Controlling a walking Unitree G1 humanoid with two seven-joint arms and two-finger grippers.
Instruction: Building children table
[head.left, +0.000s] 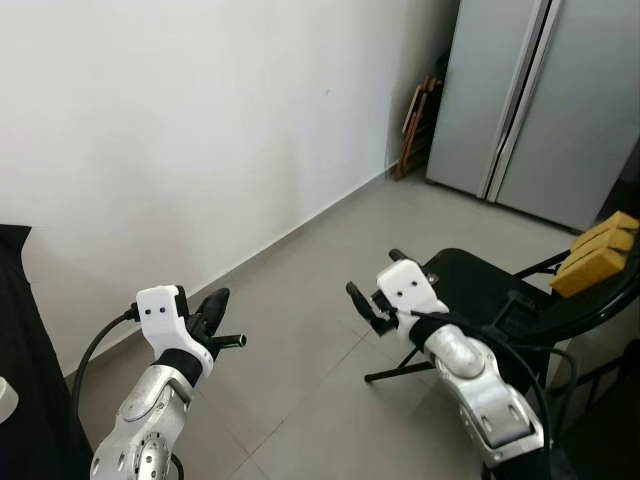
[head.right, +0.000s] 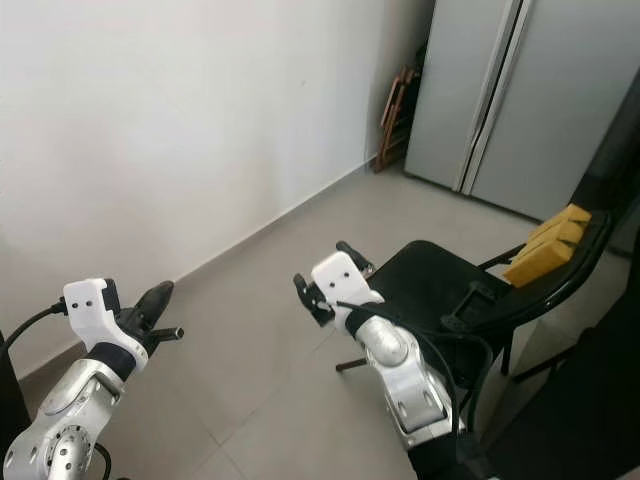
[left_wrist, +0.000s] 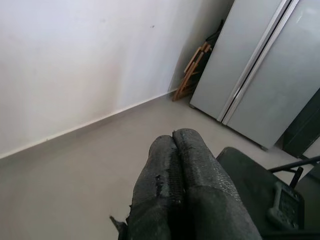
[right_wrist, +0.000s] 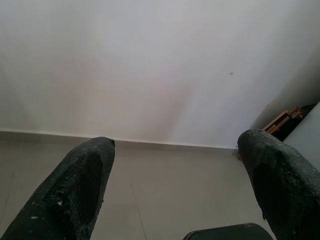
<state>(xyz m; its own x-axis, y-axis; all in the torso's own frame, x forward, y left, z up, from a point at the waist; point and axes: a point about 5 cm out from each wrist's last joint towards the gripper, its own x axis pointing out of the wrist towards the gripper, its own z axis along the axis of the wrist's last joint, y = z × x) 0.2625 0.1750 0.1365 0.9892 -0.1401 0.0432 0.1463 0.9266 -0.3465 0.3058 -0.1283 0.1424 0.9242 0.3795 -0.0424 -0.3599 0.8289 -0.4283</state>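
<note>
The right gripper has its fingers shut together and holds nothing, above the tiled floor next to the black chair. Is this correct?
Not quite. The right gripper is open: the right wrist view shows its two fingers wide apart. It does hold nothing, above the tiled floor beside the black chair.

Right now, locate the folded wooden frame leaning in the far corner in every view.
Left eye: wooden frame upper middle, just left of the grey doors.
Right eye: frame upper middle, same corner.
Left wrist: frame between wall and grey doors.
Right wrist: frame at the wall's foot.
Shared landmark: the white wall.
</note>
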